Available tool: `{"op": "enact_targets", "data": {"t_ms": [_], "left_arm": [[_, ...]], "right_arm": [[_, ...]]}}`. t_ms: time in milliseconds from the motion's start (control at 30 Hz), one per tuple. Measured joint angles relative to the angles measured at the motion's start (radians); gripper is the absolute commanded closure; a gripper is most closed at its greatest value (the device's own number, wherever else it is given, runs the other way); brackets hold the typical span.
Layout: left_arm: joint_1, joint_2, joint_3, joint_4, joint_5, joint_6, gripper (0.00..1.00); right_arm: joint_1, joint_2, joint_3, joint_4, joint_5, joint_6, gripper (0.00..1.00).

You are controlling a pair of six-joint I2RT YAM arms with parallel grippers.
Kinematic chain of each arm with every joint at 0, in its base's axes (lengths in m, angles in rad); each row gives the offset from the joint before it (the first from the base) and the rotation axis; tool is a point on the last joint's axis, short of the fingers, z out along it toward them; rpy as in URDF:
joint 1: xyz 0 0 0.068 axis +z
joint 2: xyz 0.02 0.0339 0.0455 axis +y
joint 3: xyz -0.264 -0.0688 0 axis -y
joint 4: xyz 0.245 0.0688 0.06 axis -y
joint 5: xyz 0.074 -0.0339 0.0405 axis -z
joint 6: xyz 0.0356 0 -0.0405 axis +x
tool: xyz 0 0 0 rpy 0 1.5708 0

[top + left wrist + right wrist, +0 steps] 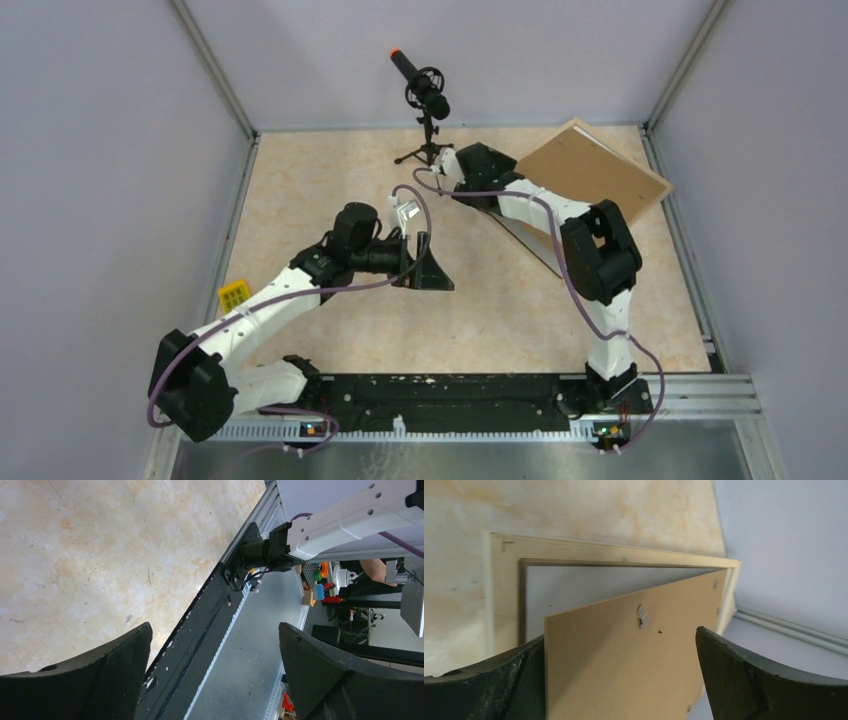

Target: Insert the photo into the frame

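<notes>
The frame (614, 552) lies flat on the table with its pale wood border up. In the top view only its edge (530, 245) shows under the right arm. A flat white sheet (584, 587) fills its opening, looking like the photo's plain back; no picture side shows. The brown backing board (624, 680) (595, 170) leans tilted over the frame, one end raised. My right gripper (620, 635) is open, and the board's near end stands between its wide-apart fingers. Mid-table my left gripper (425, 262) (215, 627) hangs open and empty, away from the frame.
A microphone on a small tripod (425, 100) stands at the back centre. A small yellow block (234, 295) lies near the left wall. Walls close in the table on three sides. The black base rail (200, 630) (450, 390) runs along the near edge.
</notes>
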Motion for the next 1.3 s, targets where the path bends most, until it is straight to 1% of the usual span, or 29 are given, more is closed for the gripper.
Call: {"op": "enact_targets", "data": {"t_ms": [233,333,467,633,700,767,867,933,1000,1067,1100,1167,1233,1300], "left_arm": [[0.003,-0.032,-0.008,-0.020,-0.025,-0.004,0.02],[0.003,-0.034,-0.010,-0.034,-0.035,-0.007,0.01],[0.003,-0.034,-0.013,-0.048,-0.047,-0.015,0.02],[0.003,-0.035,-0.013,-0.058,-0.063,-0.026,0.02],[0.003,-0.034,-0.013,-0.057,-0.063,-0.031,0.01],[0.003,-0.031,-0.013,-0.056,-0.063,-0.040,0.02],[0.003,-0.019,-0.016,-0.048,-0.064,-0.048,0.02],[0.002,-0.005,-0.019,-0.045,-0.069,-0.048,0.02],[-0.003,0.021,-0.019,-0.040,-0.082,-0.042,0.02],[-0.014,0.061,-0.013,-0.040,-0.103,-0.027,0.02],[-0.022,0.087,-0.005,-0.042,-0.120,-0.019,0.02],[-0.032,0.130,0.013,-0.047,-0.151,-0.008,0.02],[-0.040,0.151,0.025,-0.047,-0.185,-0.003,0.02],[-0.045,0.153,0.030,-0.042,-0.213,-0.003,0.02]], "right_arm": [[-0.025,-0.038,0.014,-0.168,-0.207,0.171,0.01],[-0.029,-0.046,0.040,-0.215,-0.255,0.239,0.01],[-0.029,-0.070,0.071,-0.222,-0.274,0.359,0.01],[-0.030,-0.146,0.071,-0.228,-0.248,0.581,0.01],[-0.032,-0.189,0.055,-0.235,-0.261,0.698,0.05],[-0.050,-0.260,-0.008,-0.229,-0.300,0.816,0.08],[-0.134,-0.412,-0.201,-0.209,-0.422,1.002,0.14],[-0.241,-0.506,-0.336,-0.203,-0.504,1.102,0.14],[-0.346,-0.576,-0.443,-0.202,-0.539,1.166,0.13],[-0.444,-0.622,-0.510,-0.214,-0.541,1.189,0.12],[-0.479,-0.631,-0.522,-0.224,-0.547,1.191,0.12],[-0.507,-0.622,-0.516,-0.217,-0.591,1.178,0.15],[-0.507,-0.575,-0.482,-0.168,-0.698,1.180,0.25],[-0.502,-0.500,-0.452,-0.054,-0.809,1.223,0.36]]}}
